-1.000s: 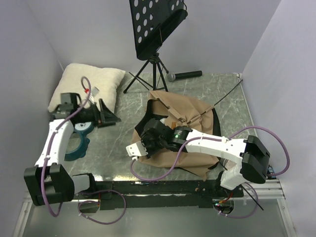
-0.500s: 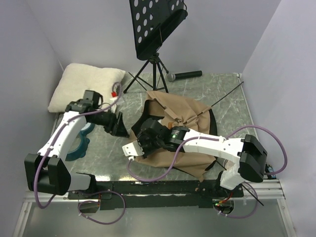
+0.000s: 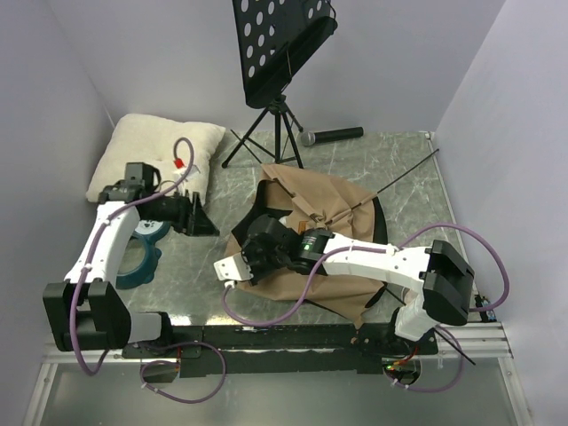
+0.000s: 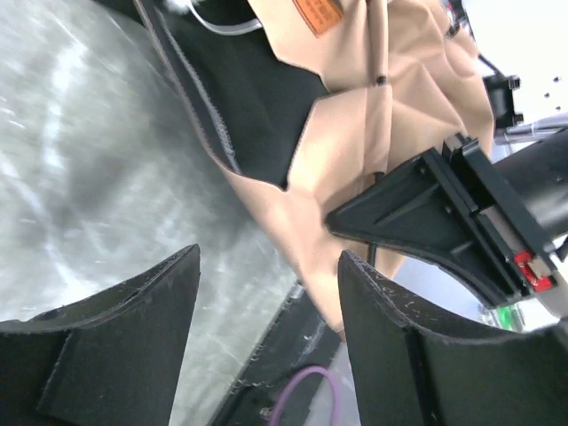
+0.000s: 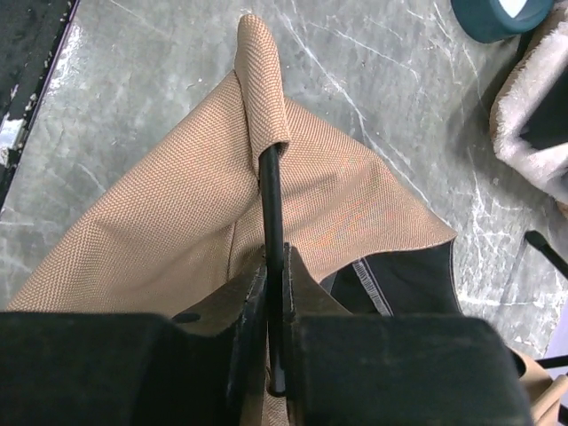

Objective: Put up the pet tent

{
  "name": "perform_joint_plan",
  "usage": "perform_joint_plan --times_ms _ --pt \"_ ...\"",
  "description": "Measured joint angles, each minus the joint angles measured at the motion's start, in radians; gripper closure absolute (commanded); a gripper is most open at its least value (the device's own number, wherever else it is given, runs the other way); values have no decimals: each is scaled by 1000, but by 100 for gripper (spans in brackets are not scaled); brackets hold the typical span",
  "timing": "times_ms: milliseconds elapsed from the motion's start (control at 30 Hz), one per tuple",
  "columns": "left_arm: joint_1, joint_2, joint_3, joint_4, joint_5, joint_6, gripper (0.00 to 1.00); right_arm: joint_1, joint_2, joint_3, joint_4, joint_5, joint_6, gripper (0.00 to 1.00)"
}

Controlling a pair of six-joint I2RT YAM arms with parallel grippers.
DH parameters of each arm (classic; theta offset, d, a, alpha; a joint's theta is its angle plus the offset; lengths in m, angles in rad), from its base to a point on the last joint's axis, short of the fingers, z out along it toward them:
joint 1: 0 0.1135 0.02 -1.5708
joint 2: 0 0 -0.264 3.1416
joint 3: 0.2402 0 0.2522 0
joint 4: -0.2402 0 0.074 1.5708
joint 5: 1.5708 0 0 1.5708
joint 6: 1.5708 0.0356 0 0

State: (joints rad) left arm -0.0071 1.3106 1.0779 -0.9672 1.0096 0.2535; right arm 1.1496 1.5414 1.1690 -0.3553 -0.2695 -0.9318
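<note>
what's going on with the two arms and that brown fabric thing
The right gripper is shut on a black pole that runs into a sleeve of the tan pet tent, which lies collapsed on the table. The left gripper is open and holds nothing, hovering over the table beside the tent, near the cream pillow. The tent is not yet standing.

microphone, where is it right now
In the top view the microphone lies at the back, just right of the music stand's tripod, behind the pet tent.
</note>
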Motion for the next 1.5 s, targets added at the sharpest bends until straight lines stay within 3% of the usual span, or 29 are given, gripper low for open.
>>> perform_joint_plan --times_ms 67,100,167,233,367,533,633,767,933,1033,1167,1300,1500 --pt "47 -6 27 -26 7 56 29 0 0 -6 6 1 3 79" --pt "54 -1 45 -47 9 99 25 0 0 -10 6 1 4 73" --pt "55 11 73 -103 14 209 21 -5 0 -16 3 -2 7 32" --pt "53 0 68 -129 8 292 19 -15 -4 -26 3 -13 18 18" --pt "53 -80 0 -83 -15 327 18 -45 -38 -64 1 -31 27 16" --pt "27 -113 -24 -47 -19 358 28 -71 -111 -64 -29 -68 90 16" --pt "-118 -116 -51 -6 -71 360 35 -113 -180 -64 -60 -105 139 17" --pt "-364 -172 -170 103 -172 308 39 -272 -265 -98 -100 -142 207 17" --pt "-520 -165 -199 229 -280 219 41 -480 -327 -185 -185 -168 317 20" --pt "-599 -114 -199 299 -327 170 37 -509 -362 -237 -217 -160 370 21" --pt "-671 -56 -205 369 -377 119 41 -509 -376 -277 -236 -127 433 22" --pt "-703 -12 -209 406 -432 89 53 -525 -355 -296 -237 -61 475 23" --pt "-705 42 -210 411 -492 86 89 -545 -354 -312 -229 -2 499 25"
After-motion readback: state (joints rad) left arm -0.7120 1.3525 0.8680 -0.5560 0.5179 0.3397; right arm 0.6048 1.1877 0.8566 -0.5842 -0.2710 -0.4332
